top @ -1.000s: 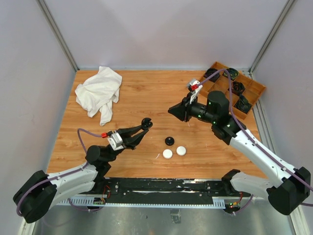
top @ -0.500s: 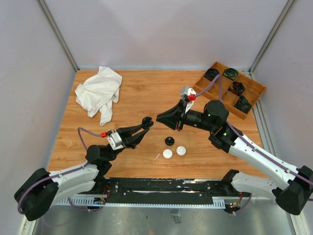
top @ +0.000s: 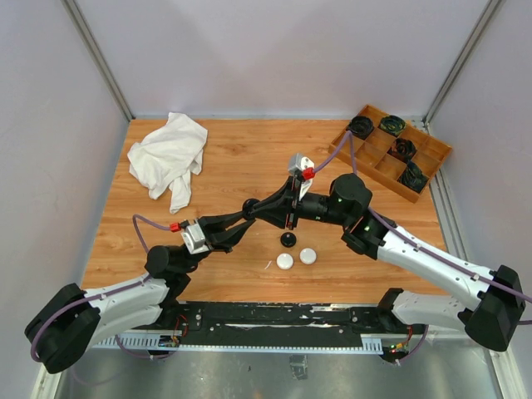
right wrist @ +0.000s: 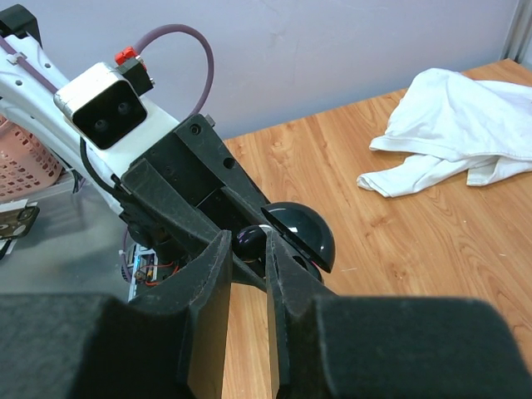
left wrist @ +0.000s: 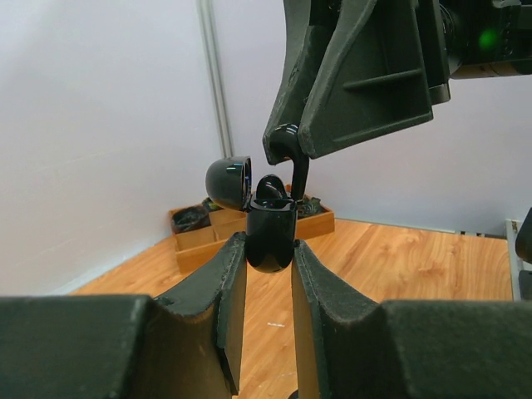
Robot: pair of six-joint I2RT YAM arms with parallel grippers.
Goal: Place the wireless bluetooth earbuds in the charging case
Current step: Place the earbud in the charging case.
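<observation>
Jaws of the left gripper (left wrist: 269, 253) are narrowed onto the black charging case (left wrist: 270, 234), gripping it upright with its lid (left wrist: 229, 183) swung open. To its right, I see the right gripper (right wrist: 247, 249) nearly closed, pinching a black earbud (right wrist: 249, 239) at the case's open mouth. I cannot tell whether it is seated.

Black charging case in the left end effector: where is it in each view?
Top external: black charging case over the middle of the wooden table.
Left wrist: centre, clamped between the fingers, lid open.
Right wrist: lower centre, domed lid beside the earbud.
Shared landmark: the wooden table.
</observation>
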